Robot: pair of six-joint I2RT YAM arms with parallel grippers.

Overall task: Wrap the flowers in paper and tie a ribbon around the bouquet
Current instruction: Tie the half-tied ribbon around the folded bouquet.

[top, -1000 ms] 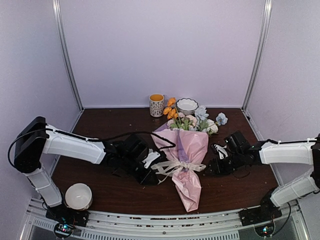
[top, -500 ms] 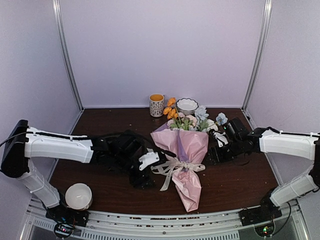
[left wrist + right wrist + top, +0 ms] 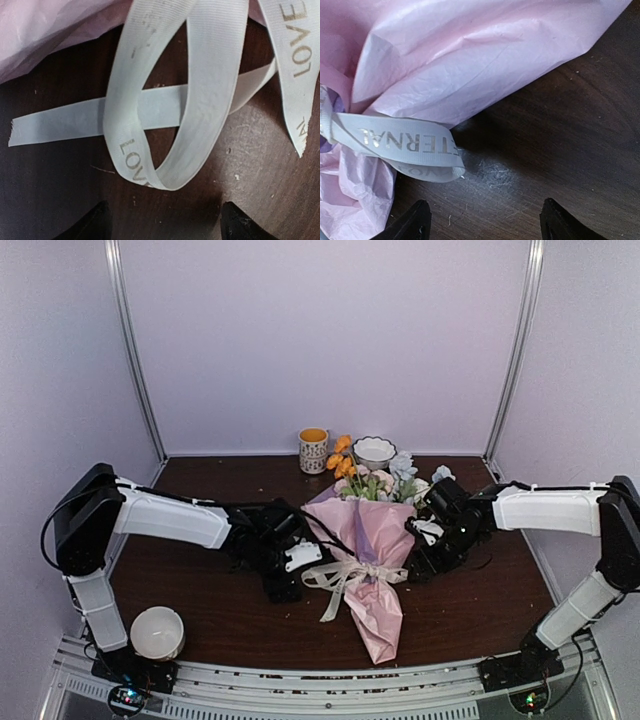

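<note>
The bouquet lies in the middle of the table, a pink paper [image 3: 368, 530] cone tapering toward the near edge, with the flowers [image 3: 385, 480] spilling out at its far end. The cream ribbon [image 3: 352, 575] is wound round its waist, loops and a loose tail trailing left. My left gripper [image 3: 300, 562] is open just left of the ribbon. In the left wrist view a "LOVE" loop of ribbon [image 3: 200, 100] lies ahead of the left gripper [image 3: 165, 225], untouched. My right gripper [image 3: 415, 555] is open at the cone's right side. Its wrist view shows paper [image 3: 470, 60] and ribbon [image 3: 405, 145] beyond the right gripper [image 3: 485, 220].
A patterned mug [image 3: 313, 450] and a small patterned bowl [image 3: 374, 450] stand at the back edge behind the flowers. A white round bowl [image 3: 157, 632] sits at the front left by the left arm's base. Metal frame posts and pale walls close in the table.
The left gripper opened and let go of the ribbon, whose tail now hangs loose. The right gripper opened wider and shifted in closer to the cone's right side.
</note>
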